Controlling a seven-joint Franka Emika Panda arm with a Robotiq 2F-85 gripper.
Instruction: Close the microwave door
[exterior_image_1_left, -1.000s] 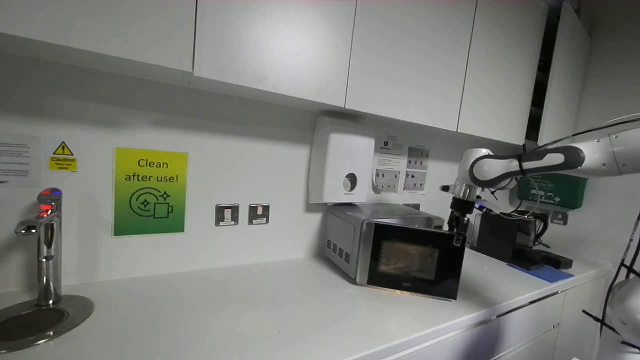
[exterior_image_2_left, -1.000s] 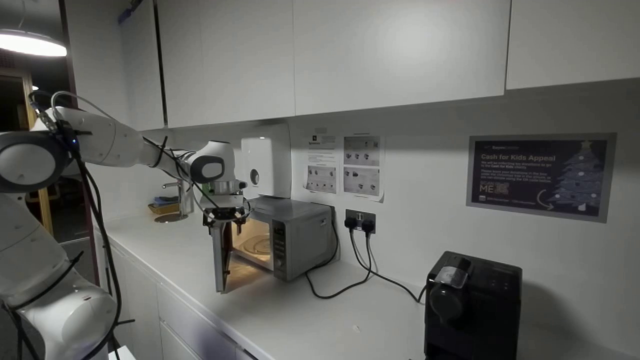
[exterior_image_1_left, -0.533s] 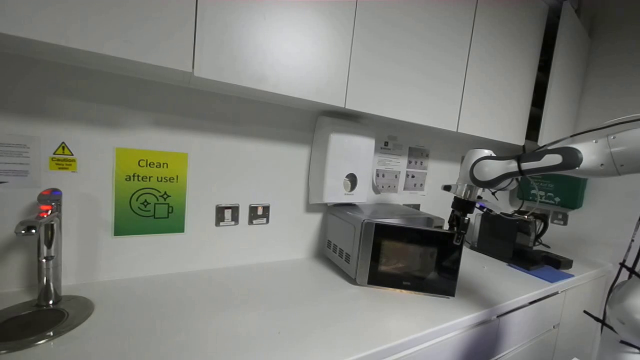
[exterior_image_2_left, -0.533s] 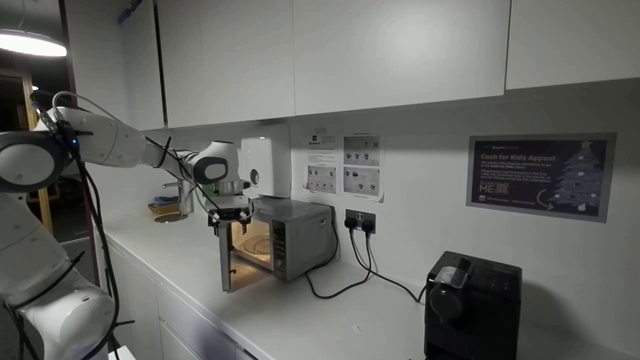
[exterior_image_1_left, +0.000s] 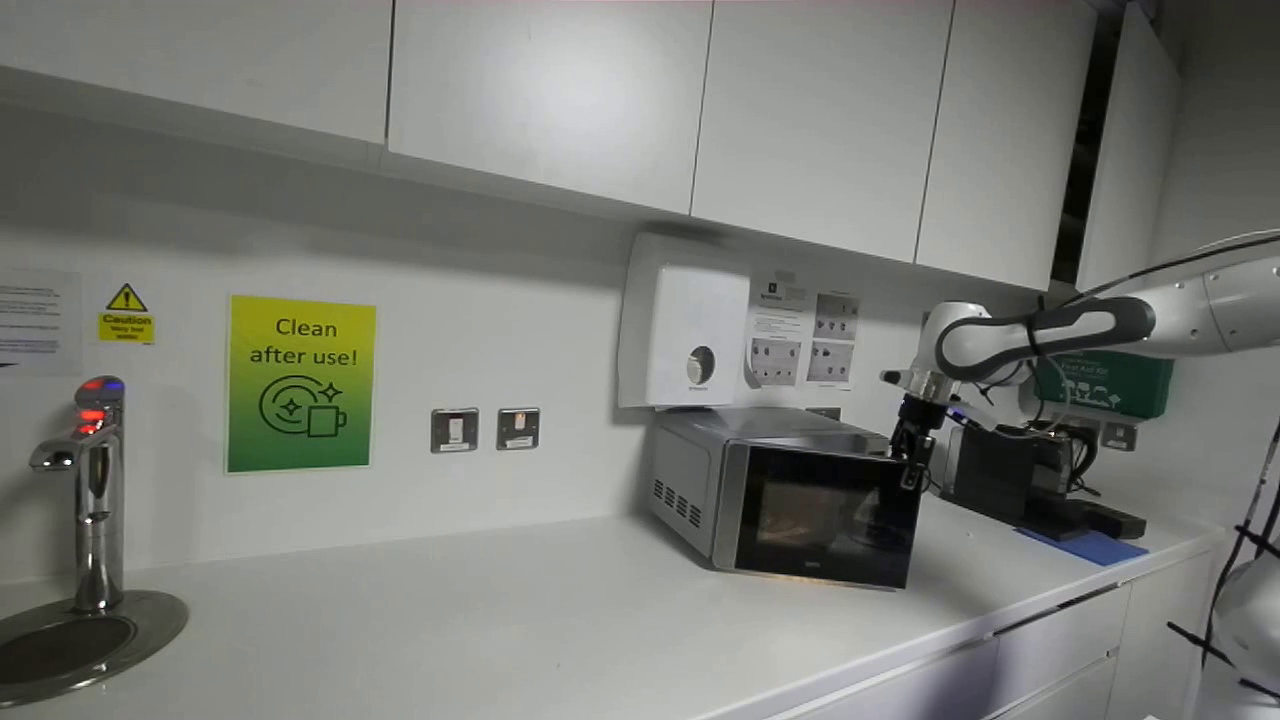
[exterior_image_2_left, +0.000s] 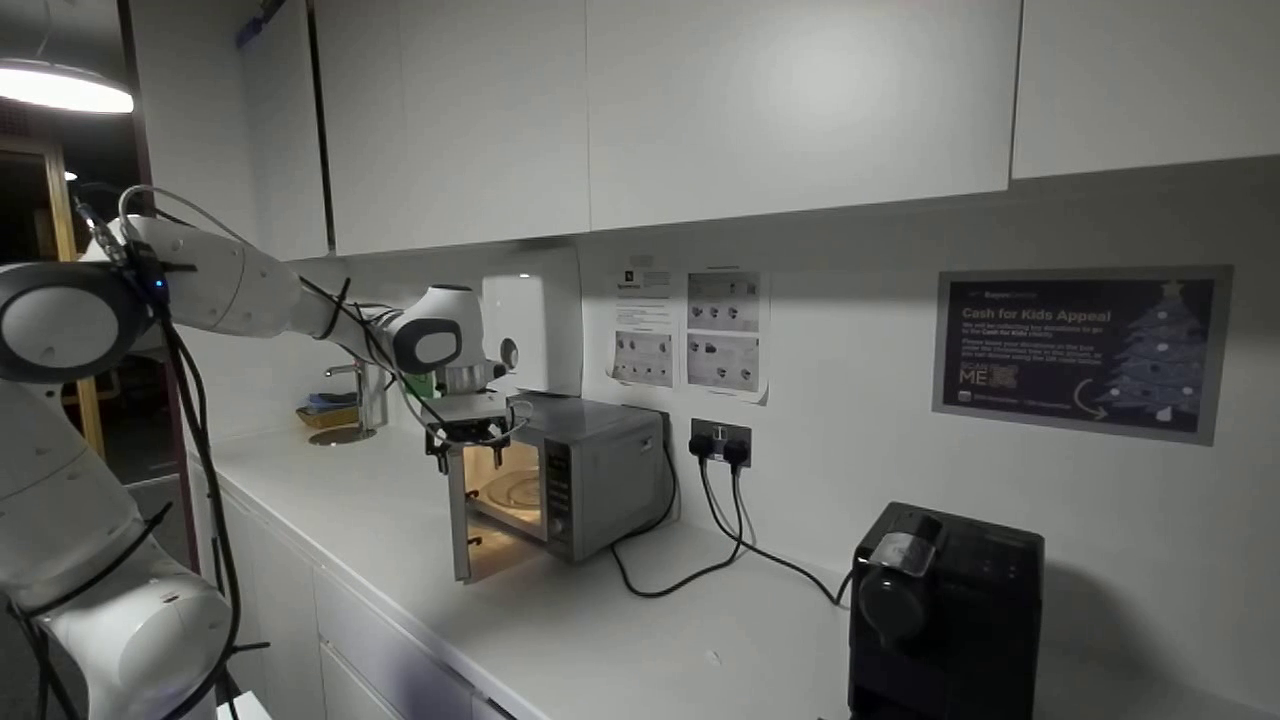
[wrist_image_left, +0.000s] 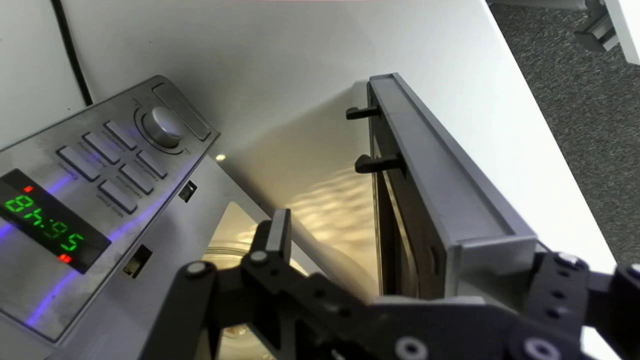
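Tool (exterior_image_2_left: 470, 466) straddles the partly open microwave door (exterior_image_1_left: 822, 516), its fingers (wrist_image_left: 280, 235) spread apart.

Microwave (exterior_image_2_left: 612, 480): smooth metal, satin sheen. Microwave door (exterior_image_1_left: 822, 515): glossy glass front, duller metallic edge. Gripper (exterior_image_2_left: 469, 460): matt body, shiny metal screw heads (wrist_image_left: 411, 348). Robot arm (exterior_image_2_left: 225, 278): smooth shell, lightly glossy. Tap (exterior_image_1_left: 99, 510): polished metal, chrome-like. Worktop (exterior_image_1_left: 480, 630): smooth, soft sheen. Cupboards (exterior_image_1_left: 550, 100): smooth, satin finish. Wall dispenser (exterior_image_1_left: 675, 320): smooth, apparently plastic. Notices (exterior_image_2_left: 643, 330): paper. Coffee machine (exterior_image_2_left: 950, 610): smooth, apparently plastic. Carpet (wrist_image_left: 590, 130): rough, matt textile pile.
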